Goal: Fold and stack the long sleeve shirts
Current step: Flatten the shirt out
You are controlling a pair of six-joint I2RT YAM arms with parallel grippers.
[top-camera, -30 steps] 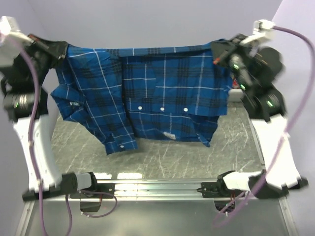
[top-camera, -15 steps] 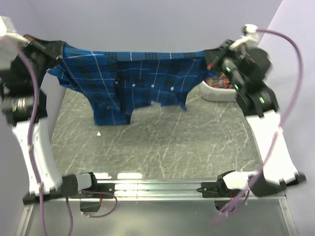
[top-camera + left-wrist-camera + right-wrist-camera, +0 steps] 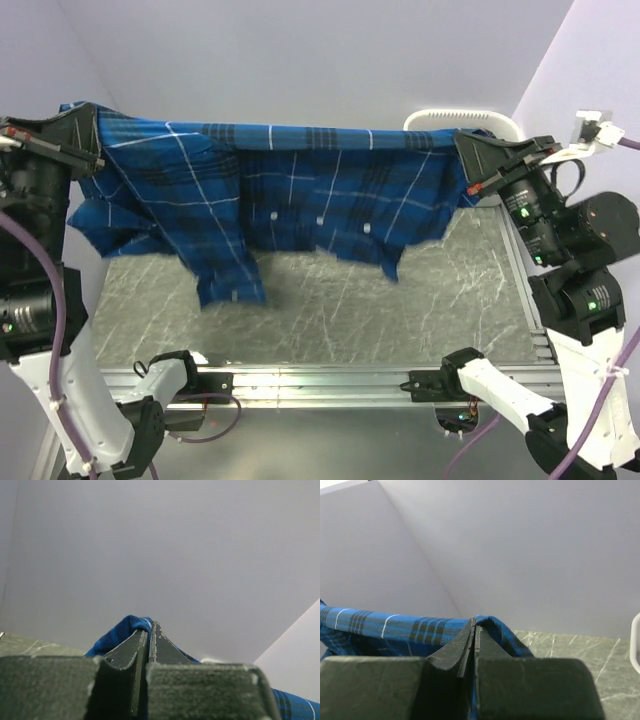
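Note:
A royal blue plaid long sleeve shirt [image 3: 290,195] hangs in the air above the table, stretched wide between my two grippers. My left gripper [image 3: 88,140] is shut on its upper left edge, and my right gripper [image 3: 466,158] is shut on its upper right edge. A sleeve [image 3: 228,270] dangles lowest at the left. In the left wrist view, blue cloth [image 3: 122,631] bulges out beside the closed left gripper [image 3: 150,626]. In the right wrist view, the shirt [image 3: 395,625] runs off to the left from the closed right gripper [image 3: 474,623].
The grey marbled table [image 3: 350,305] lies under the shirt. A white basket rim [image 3: 455,118] shows behind the right gripper at the back right, and its edge [image 3: 636,645] shows in the right wrist view. Purple-grey walls close in the back and both sides.
Both grippers kept their hold while the arms moved apart. The shirt swung away from the camera, then spread wider and tauter; the basket's inside is now hidden.

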